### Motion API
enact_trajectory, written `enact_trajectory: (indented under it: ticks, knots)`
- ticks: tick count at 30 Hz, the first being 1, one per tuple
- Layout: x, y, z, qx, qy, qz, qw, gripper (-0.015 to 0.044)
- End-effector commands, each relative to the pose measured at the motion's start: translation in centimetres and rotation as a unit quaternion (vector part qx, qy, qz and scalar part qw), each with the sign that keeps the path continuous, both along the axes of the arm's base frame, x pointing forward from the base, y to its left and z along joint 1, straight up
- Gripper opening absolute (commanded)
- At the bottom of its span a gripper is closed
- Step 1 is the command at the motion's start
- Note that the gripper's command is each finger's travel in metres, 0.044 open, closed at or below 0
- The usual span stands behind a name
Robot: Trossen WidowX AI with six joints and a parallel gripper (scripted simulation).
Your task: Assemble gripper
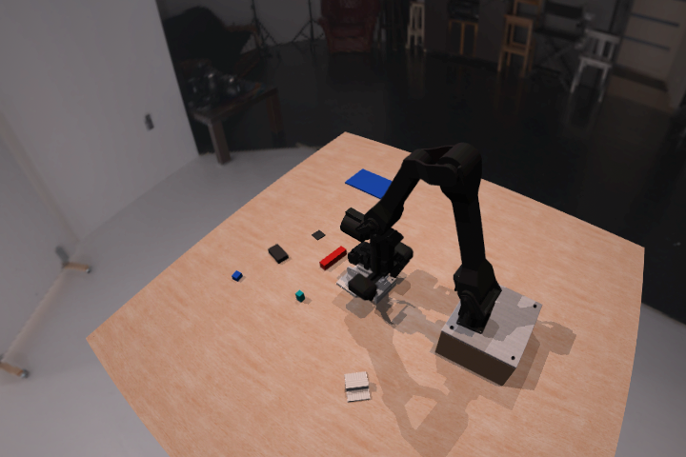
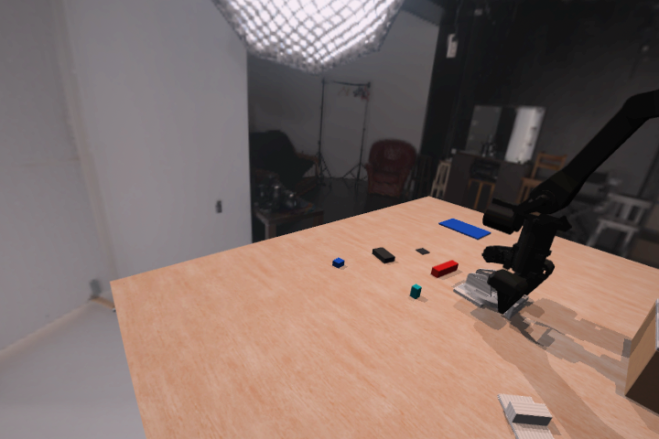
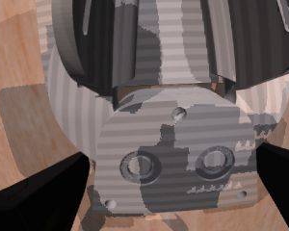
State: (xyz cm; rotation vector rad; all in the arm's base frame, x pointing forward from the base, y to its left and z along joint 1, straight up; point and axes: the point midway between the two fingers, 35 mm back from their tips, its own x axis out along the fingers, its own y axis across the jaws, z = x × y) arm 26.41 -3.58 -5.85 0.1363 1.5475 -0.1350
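Step in hand, by judgement: the release that closes the job. The housing plate [image 3: 170,194] lies over the near part of the gripper base [image 1: 344,284] [image 2: 464,293] [image 3: 69,113], with a round stub showing in each of its two ringed holes. The two jaws appear to run out from beneath it, side by side, towards the far part of the base. Their gear teeth are hidden, so meshing cannot be confirmed. The plate looks seated in the wrist view, though from above its level cannot be certified. The pincer [image 1: 381,284] [image 2: 514,299] [image 3: 171,156] stands wide apart, one finger to each side of the plate, with nothing held. A white ribbed block [image 1: 356,380] [image 2: 533,409] sits well apart from the work and appears to need no action. Next move: a straight lift, fingers kept wide, then withdrawal of the arm. Risk noted: any sideways drift or twist on the way up could catch a plate edge, tip it off its stubs or shift the assembly.
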Motion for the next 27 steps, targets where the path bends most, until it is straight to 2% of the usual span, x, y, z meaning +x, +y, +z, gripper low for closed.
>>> enact_trajectory:
  ticks: [1, 5, 11, 16, 27]
  knots:
    - [0.0, 0.0, 0.0, 0.000, 0.000, 0.000, 1.000, 0.0440]
    - [0.2, 0.0, 1.9, 0.000, -0.001, 0.001, 1.000, 0.0440]
    - [-0.2, 0.0, 7.5, -0.001, -0.002, 0.002, 1.000, 0.0440]
    - [0.1, 0.0, 6.9, -0.001, -0.007, 0.000, 1.000, 0.0440]
    - [-6.2, 0.8, 12.5, -0.001, 0.001, 0.002, 1.000, 0.0440]
